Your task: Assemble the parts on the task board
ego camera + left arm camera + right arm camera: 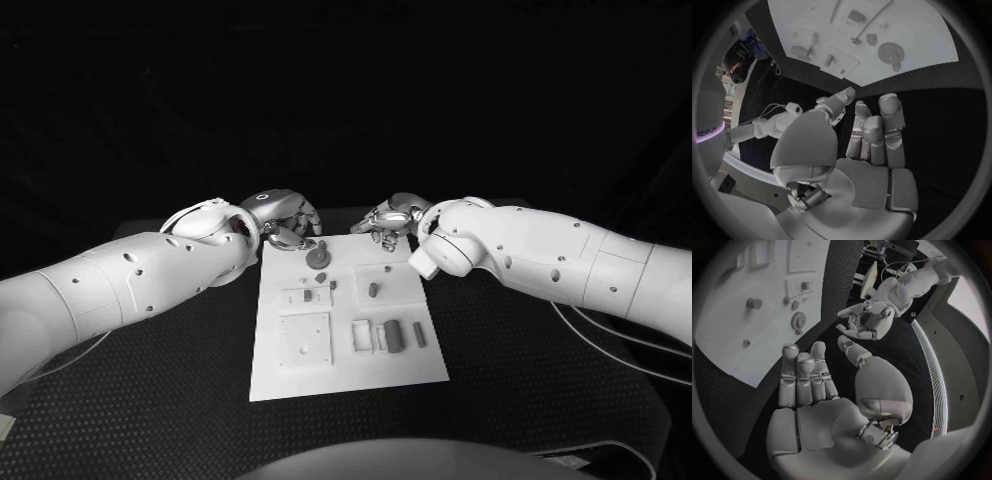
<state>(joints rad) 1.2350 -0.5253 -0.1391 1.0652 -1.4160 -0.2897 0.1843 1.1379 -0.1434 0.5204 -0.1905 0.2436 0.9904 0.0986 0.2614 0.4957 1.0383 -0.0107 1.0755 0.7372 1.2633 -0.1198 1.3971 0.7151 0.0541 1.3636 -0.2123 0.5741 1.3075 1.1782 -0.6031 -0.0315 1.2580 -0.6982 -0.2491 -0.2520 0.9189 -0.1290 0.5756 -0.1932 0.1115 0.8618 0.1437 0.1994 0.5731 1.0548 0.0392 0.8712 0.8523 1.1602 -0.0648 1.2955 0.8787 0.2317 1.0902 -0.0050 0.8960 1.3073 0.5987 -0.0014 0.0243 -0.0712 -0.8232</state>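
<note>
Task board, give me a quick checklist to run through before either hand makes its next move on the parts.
1. Left hand empty: ok, fingers apart, nothing held.
2. Right hand empty: ok, palm bare, fingers apart.
3. Both hands off the task board: ok, they hover at its far edge, touching no part.
4. Gear in reach: ok, it lies at the far end, close to the left hand.
5. Near-end parts, like the bar, unblocked: ok, no arm covers them.
6. Parts seated in their slots: cannot tell, too small to judge.
</note>
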